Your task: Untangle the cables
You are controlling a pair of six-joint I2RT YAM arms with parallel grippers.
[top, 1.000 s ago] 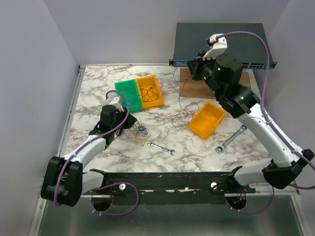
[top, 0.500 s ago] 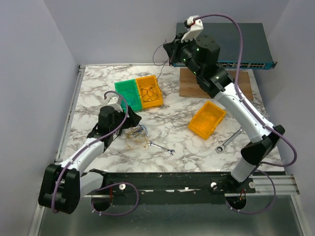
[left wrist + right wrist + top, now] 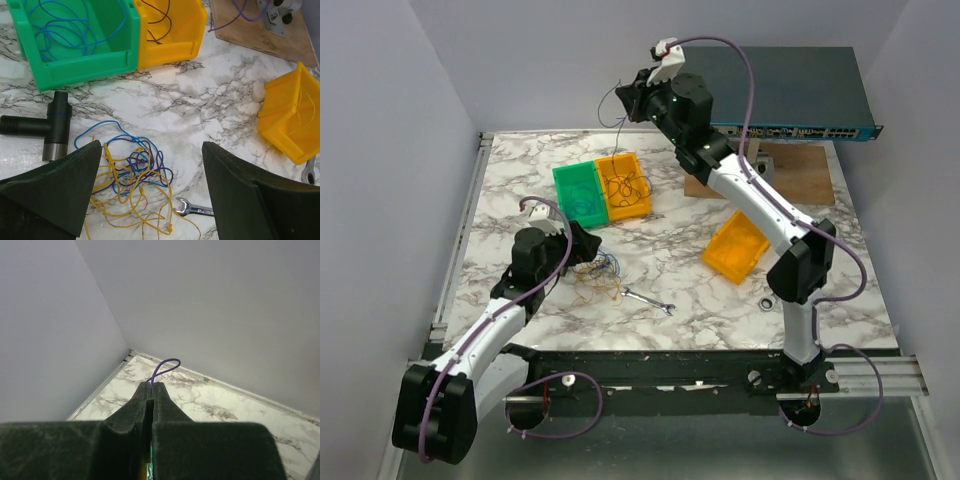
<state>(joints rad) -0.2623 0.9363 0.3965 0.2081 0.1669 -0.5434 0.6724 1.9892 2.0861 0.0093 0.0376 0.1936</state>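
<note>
Swinging leftward since earlier, the right gripper (image 3: 151, 386) is pinching a purple cable (image 3: 165, 365) near the back wall (image 3: 225, 300). The left gripper (image 3: 151, 147) is gaping over the tangled cables (image 3: 131, 172), pipe fitting (image 3: 55, 125) and wrench (image 3: 194, 207) flanking them.

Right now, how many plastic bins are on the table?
3: a green bin at the back left, a yellow bin pressed against its right side, and a second yellow bin standing apart further right. None appears hidden.
</note>
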